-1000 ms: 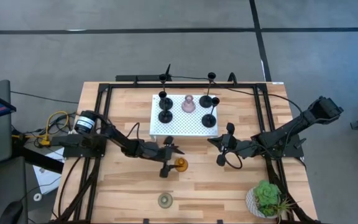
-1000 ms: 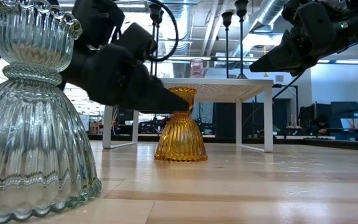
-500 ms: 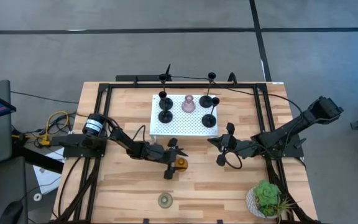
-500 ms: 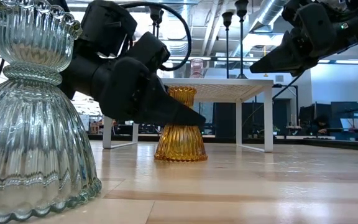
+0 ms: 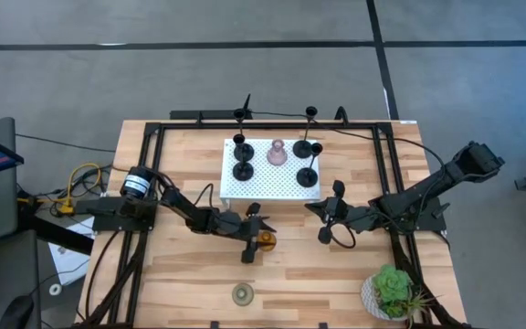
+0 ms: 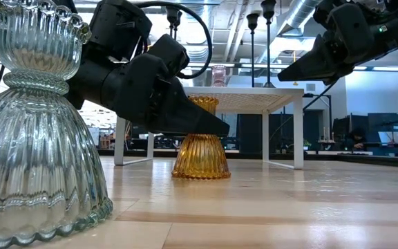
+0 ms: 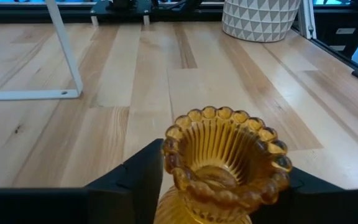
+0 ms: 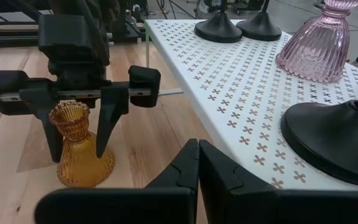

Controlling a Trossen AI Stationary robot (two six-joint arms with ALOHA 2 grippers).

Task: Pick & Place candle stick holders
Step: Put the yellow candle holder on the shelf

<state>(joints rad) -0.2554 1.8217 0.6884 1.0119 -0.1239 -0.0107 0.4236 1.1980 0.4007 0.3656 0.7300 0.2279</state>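
Observation:
The amber holder (image 5: pixel 266 241) stands upright on its base on the wood table, in front of the white platform (image 5: pixel 286 187). My left gripper (image 5: pixel 252 236) is open and low over the table, one finger on either side of the amber holder's neck (image 8: pixel 73 134). My right gripper (image 5: pixel 329 221) is shut and empty, hovering right of the platform's near corner. The pink holder (image 5: pixel 278 153) and four black holders (image 5: pixel 242 169) stand on the platform. The pale green holder (image 5: pixel 242 294) stands near the table's near edge. My left gripper's fingers (image 8: pixel 109 121) come level from the table's left and stand either side of the amber holder's neck, below its scalloped rim (image 7: pixel 225 146). Whether they touch it, I cannot tell. The holder stands upright on the table.
A green potted plant (image 5: pixel 393 292) is at the near right corner. The platform's white legs (image 7: pixel 64 50) stand just beyond the amber holder. Bare wood lies between the amber and pale green holders.
My left gripper has moved toward the table's right and down, so that its open fingers now stand around the amber holder's neck. The holder has stayed where it was. My right arm has kept still.

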